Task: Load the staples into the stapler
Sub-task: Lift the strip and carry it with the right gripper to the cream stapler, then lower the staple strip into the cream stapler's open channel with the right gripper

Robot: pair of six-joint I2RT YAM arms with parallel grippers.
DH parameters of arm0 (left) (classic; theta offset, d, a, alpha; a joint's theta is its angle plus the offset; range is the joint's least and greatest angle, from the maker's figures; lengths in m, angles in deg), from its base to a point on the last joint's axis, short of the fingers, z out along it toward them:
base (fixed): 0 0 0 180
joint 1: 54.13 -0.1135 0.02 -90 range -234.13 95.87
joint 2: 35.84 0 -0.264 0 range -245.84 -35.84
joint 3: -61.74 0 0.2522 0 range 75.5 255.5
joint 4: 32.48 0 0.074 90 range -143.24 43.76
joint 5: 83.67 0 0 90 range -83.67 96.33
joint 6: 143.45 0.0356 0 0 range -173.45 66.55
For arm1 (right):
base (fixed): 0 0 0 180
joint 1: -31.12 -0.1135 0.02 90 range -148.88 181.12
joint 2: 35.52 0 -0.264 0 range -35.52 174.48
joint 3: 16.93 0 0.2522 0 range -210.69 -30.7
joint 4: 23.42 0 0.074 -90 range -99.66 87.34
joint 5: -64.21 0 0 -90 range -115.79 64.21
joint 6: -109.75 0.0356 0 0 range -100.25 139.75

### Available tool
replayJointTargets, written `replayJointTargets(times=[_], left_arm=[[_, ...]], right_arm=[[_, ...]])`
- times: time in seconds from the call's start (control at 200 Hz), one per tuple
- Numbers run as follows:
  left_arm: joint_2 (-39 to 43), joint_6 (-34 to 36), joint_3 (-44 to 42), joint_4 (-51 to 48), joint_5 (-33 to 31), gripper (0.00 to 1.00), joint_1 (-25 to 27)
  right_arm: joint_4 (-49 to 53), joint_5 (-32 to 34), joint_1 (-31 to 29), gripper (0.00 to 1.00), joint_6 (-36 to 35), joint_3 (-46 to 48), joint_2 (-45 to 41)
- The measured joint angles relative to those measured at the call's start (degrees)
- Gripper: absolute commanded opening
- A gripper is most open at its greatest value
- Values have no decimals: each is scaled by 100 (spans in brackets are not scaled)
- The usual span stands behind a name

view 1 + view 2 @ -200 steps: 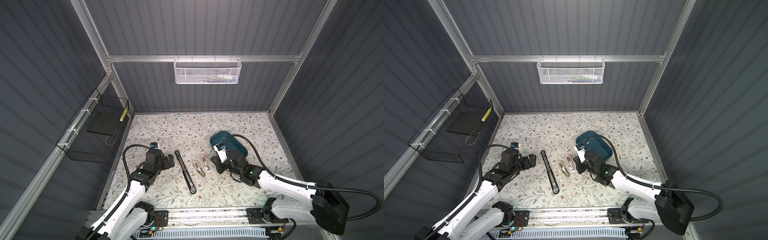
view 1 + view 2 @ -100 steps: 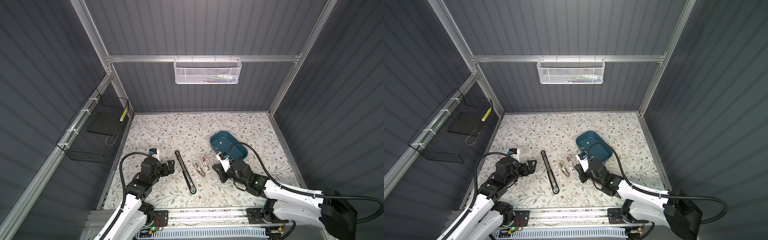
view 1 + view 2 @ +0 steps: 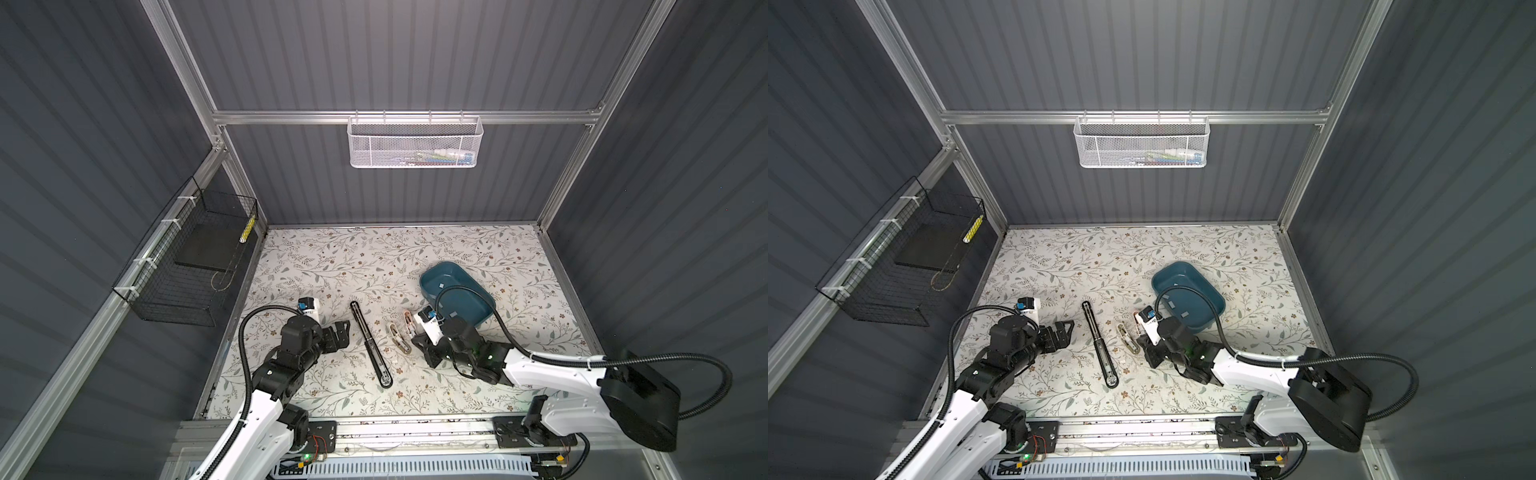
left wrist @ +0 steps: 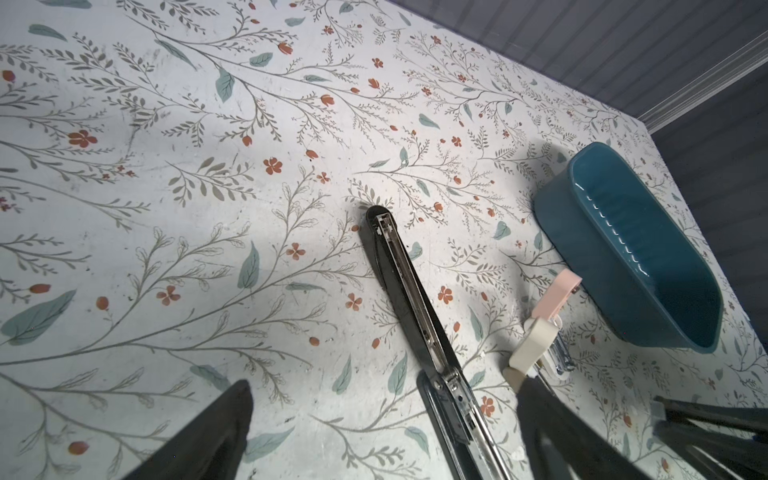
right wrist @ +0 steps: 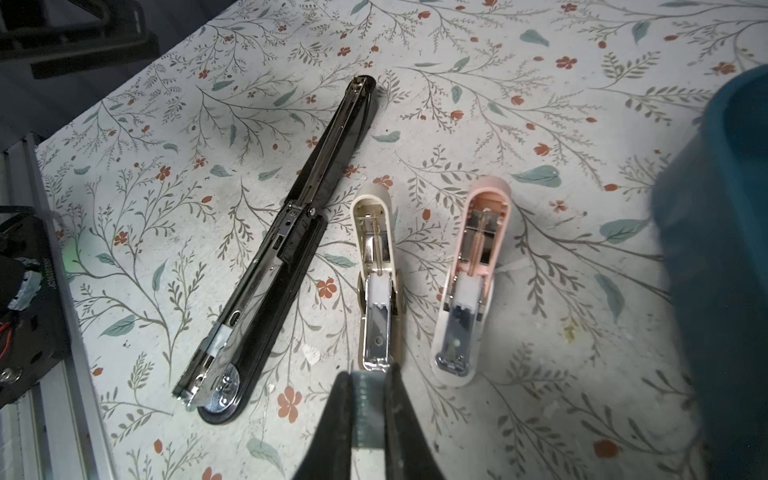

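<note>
Teal tray (image 4: 582, 257), black stapler (image 3: 371, 345), floral-patterned tabletop (image 3: 332, 266).

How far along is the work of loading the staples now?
Done: the black stapler, cream stapler and pink stapler lie opened.
In hand: the right hand is shut on a staple strip in the air, still short of the cream stapler; the left hand is open beside the black one.
Left: seating that strip; more strips lie in the blue tray. Whether any magazine is filled, I cannot tell.
</note>
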Motion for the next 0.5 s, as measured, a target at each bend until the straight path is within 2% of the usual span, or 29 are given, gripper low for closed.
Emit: replayJointTargets(times=[0.5], left_arm=[[168,0,-20,0,4,99,0]], right_arm=[[-129,-153,-44,12,0,-612,1121]])
